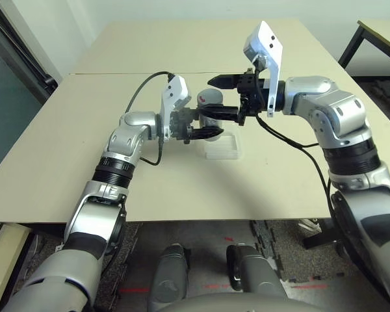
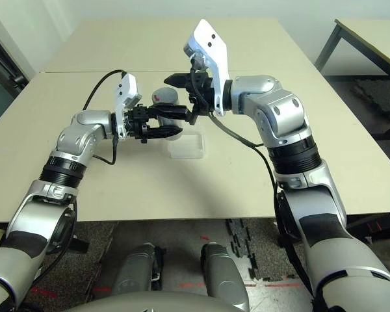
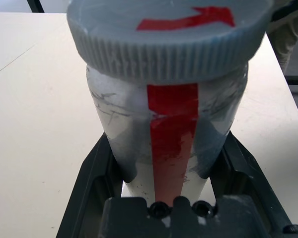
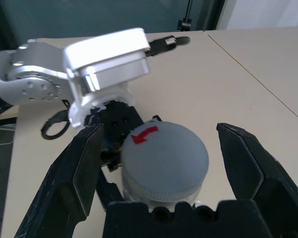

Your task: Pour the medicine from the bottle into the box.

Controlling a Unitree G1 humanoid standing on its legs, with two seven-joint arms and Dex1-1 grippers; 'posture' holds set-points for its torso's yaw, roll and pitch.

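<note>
Your right tool (image 4: pixel 159 163) is gaping wide around the upright bottle's (image 3: pixel 169 129) ribbed cap (image 4: pixel 165 156), probably untouched; left tool (image 2: pixel 157 123) is clamping the body.

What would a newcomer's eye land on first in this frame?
The two grippers meeting mid-table: the left gripper holds the bottle upright, clamped around its body. The right gripper has its fingers spread open on either side of the grey cap with its red arrow. The clear box sits on the table just below them.
</note>
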